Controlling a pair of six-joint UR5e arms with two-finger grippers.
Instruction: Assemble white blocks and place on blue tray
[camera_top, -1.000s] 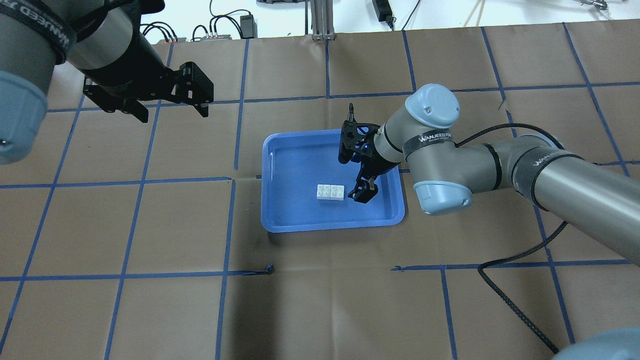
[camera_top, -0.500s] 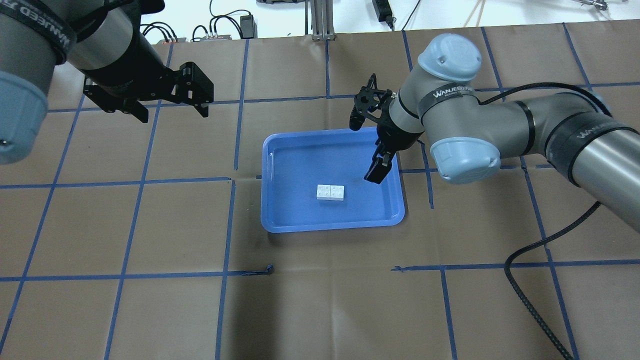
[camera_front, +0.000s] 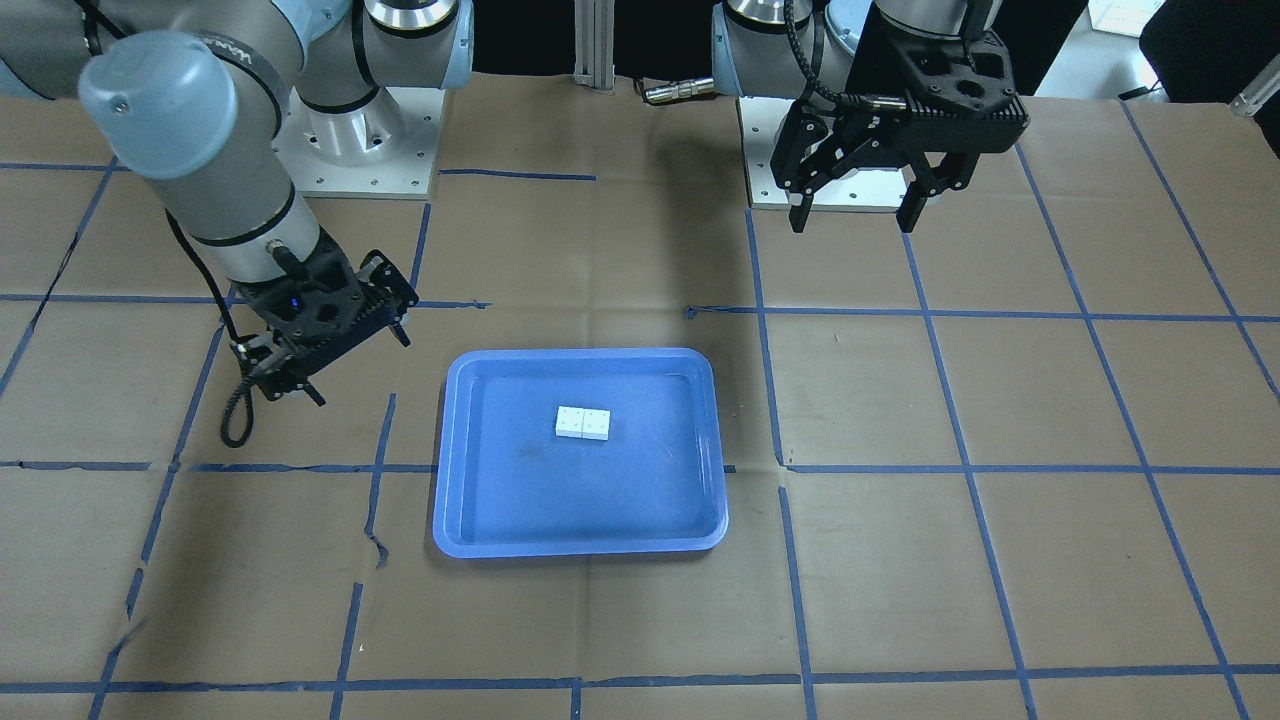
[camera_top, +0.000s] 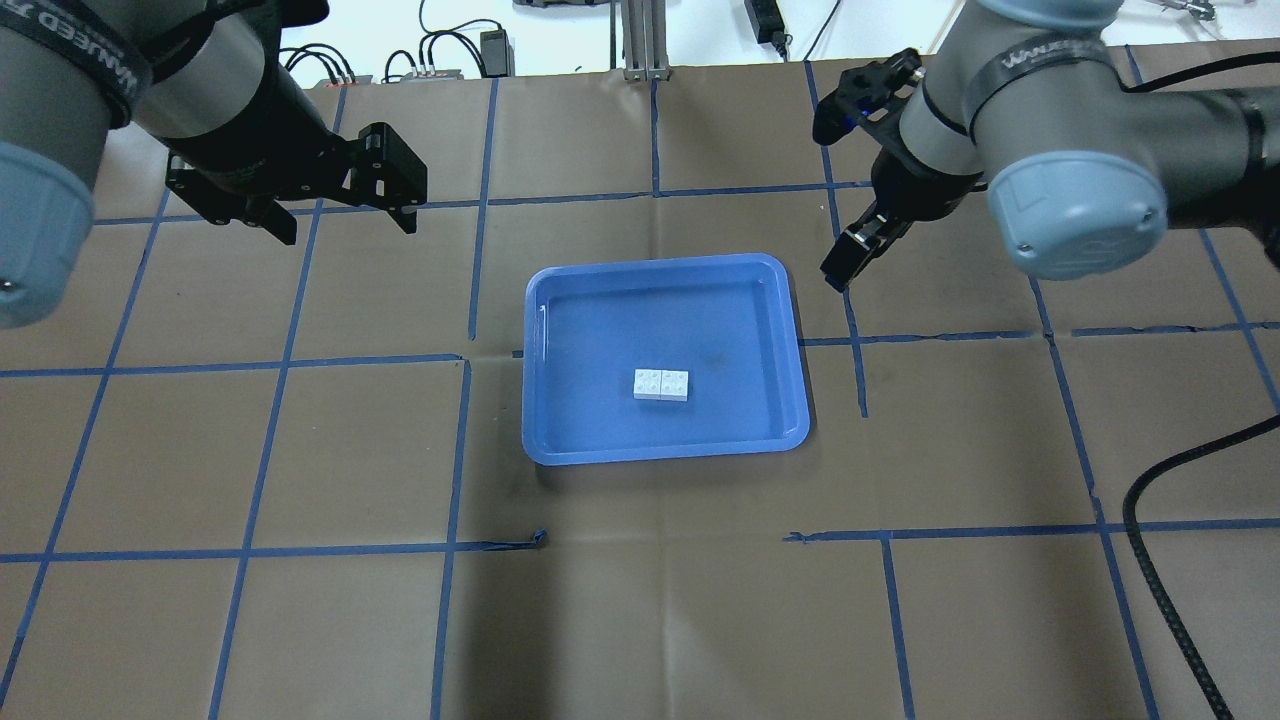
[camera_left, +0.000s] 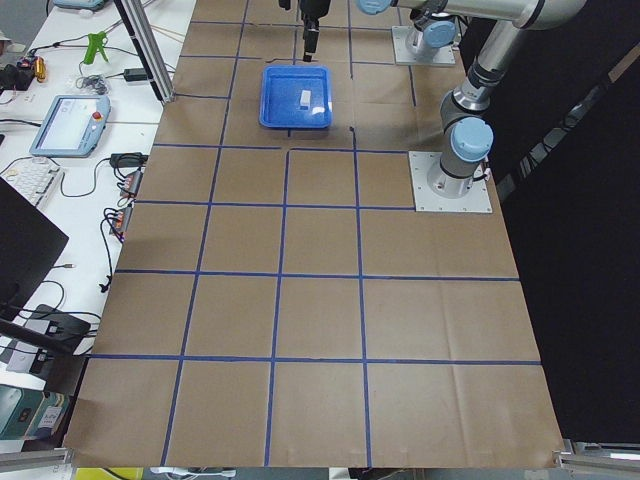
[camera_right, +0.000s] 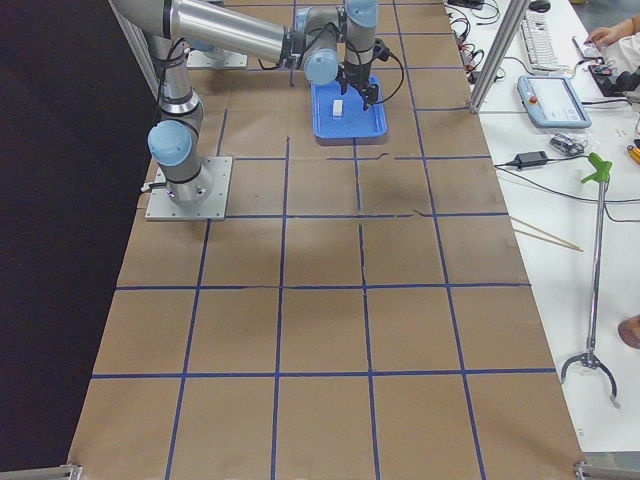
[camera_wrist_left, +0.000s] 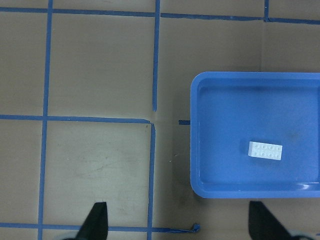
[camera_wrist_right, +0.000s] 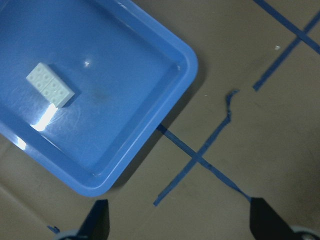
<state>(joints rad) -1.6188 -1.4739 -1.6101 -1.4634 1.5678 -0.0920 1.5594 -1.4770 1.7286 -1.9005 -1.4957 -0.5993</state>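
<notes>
Well, blocks: the white blocks (camera_top: 661, 385) lie joined side by side as one flat piece, studs up, on the floor of the blue tray (camera_top: 790, 330), a little off its middle, with nothing touching them.
Why there: joined and resting inside the rim, they look like finished work, so I'd judge both halves of the task done.
Tray: it sits flat on the brown paper table cover (camera_top: 300, 600), straddling a crossing of the blue tape lines (camera_top: 450, 470).
Right gripper: the right gripper (camera_top: 848, 262) hangs off the tray's far right corner, raised and clear of the rim, its fingers spread and empty; that placement reads as an arm with nothing left to carry.
Left gripper: the left gripper (camera_top: 345, 215) hovers farthest off, well apart from the tray, fingers wide apart and empty, seemingly parked out of the way.
</notes>
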